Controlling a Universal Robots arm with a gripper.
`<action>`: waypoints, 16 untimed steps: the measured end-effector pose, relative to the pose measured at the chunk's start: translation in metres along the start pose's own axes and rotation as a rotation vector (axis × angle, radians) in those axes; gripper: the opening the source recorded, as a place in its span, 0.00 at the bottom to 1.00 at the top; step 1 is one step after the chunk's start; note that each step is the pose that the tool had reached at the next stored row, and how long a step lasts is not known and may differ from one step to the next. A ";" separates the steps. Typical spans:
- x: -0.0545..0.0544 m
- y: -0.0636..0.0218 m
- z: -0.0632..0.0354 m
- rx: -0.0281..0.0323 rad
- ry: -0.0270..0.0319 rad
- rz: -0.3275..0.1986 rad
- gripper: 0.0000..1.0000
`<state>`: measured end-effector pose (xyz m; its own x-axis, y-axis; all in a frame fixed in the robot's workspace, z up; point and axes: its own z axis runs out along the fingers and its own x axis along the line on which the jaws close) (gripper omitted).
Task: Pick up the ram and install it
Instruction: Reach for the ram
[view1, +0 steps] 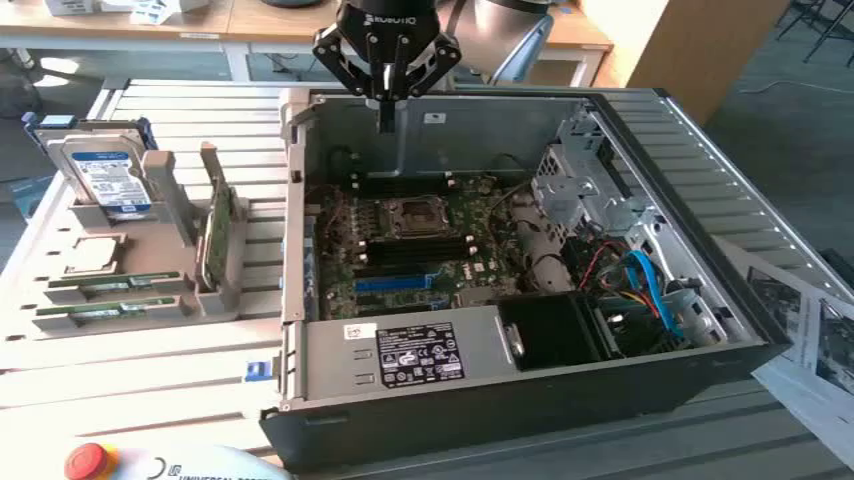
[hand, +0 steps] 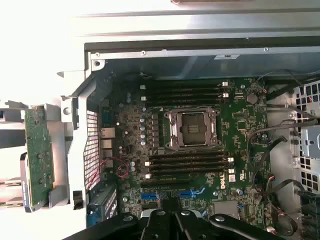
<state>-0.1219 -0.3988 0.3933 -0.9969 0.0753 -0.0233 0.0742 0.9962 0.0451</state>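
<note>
On the table (view1: 147, 375), the ram (view1: 114, 284) lies well apart from the closed, empty tool (view1: 387, 122).

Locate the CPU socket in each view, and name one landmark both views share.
Exterior view: the CPU socket sits near the picture's centre, with black memory slots just in front of it.
Wrist view: the CPU socket lies between two banks of black memory slots.
Shared landmark: the blue slot, just beyond the memory slots from the socket.
</note>
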 end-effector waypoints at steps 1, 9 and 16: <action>0.000 0.0000 0.0000 0.0000 0.0000 0.000 0.11; 0.000 0.0000 0.0000 0.0000 0.0000 0.000 0.11; 0.004 -0.0003 -0.0002 0.0001 0.0000 0.000 0.11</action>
<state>-0.1260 -0.3988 0.3933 -0.9969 0.0753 -0.0233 0.0742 0.9962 0.0450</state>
